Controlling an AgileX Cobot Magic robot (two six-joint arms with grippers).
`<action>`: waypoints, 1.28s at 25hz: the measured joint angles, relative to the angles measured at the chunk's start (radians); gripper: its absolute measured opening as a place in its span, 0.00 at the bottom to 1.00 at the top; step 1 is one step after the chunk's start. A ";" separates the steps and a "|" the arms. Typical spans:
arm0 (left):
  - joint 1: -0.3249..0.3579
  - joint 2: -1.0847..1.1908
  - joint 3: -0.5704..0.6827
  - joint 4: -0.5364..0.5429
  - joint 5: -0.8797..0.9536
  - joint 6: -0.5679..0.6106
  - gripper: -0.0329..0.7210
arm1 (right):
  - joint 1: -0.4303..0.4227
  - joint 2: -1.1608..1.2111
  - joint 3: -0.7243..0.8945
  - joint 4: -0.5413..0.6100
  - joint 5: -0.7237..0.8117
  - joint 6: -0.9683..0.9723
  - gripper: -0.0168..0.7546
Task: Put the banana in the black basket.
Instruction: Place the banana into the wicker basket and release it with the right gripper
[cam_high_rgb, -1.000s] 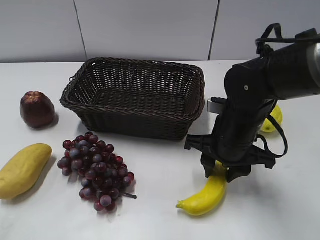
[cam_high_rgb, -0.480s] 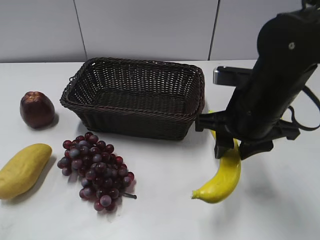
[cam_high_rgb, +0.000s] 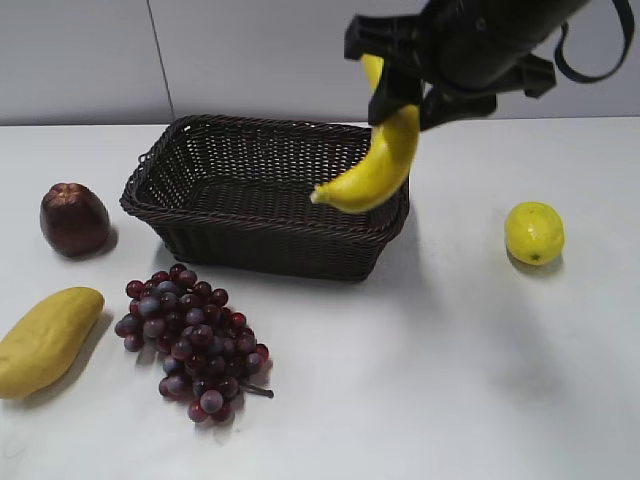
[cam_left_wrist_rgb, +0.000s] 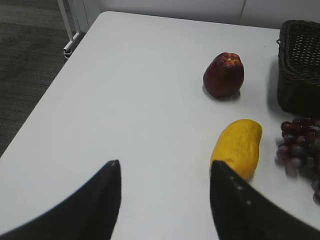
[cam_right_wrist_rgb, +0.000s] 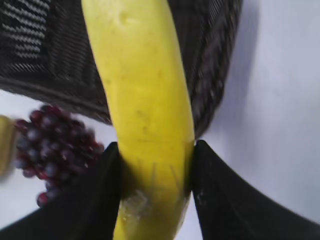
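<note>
The banana (cam_high_rgb: 378, 165) hangs above the right end of the black basket (cam_high_rgb: 265, 195), pinched between the right gripper (cam_high_rgb: 405, 100) jaws. Best to carry it further over the middle and lower it before releasing. The left gripper (cam_left_wrist_rgb: 165, 172) jaws stand spread above the tabletop (cam_left_wrist_rgb: 125, 100).

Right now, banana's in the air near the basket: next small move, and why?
Probably carry it a bit further left before lowering. The right gripper holds the banana hanging over the black basket at its right rim, so releasing here might clip the rim.
</note>
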 joint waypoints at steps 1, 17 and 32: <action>0.000 0.000 0.000 0.000 0.000 0.000 0.79 | 0.000 0.016 -0.025 0.000 -0.018 -0.010 0.47; 0.000 0.000 0.000 0.000 0.000 0.000 0.79 | 0.000 0.404 -0.159 0.026 -0.525 -0.026 0.47; 0.000 0.000 0.000 0.000 0.000 0.000 0.79 | 0.000 0.490 -0.173 -0.030 -0.603 -0.033 0.84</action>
